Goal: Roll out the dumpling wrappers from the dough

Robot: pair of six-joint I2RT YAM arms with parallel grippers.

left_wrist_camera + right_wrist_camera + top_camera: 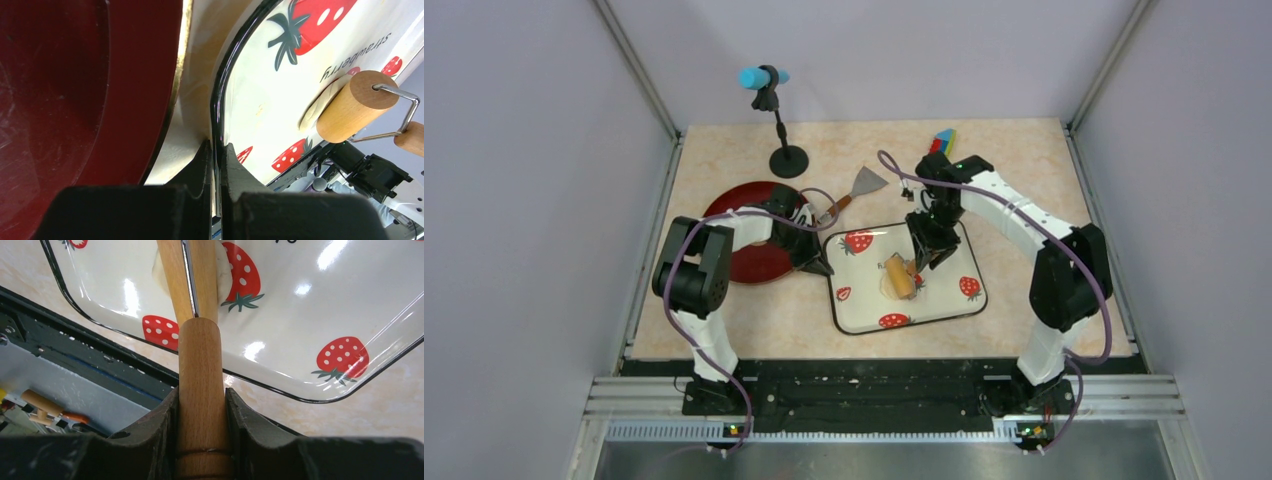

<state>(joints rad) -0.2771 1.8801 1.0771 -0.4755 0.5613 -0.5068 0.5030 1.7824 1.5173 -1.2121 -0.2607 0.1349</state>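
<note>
Beige tabletop (pixel 754 335), tray (pixel 946 302), dough (pixel 312 110) half hidden under rolling pin (pixel 350 107) in right pincer (pixel 201 402)

marbled beige table (pixel 724 320) carrying it all: the strawberry tray (pixel 949 305) has its rim right at the left claw (pixel 819 265) and runs on beneath the right claw (pixel 921 262), with the dark red plate (pixel 759 265) just on the left claw's outer side. beyond both claws, there's a scraper (pixel 864 183), a mic stand (pixel 788 160) and a coloured block (pixel 943 141) at the far edge.

You have a strawberry-print tray (pixel 944 296) just beside a dark red plate (pixel 762 264), a wooden rolling pin (pixel 900 277) held over the tray by the right gripper, and a scraper (pixel 864 185), black stand (pixel 789 160) and coloured block (pixel 943 141) behind.
</note>
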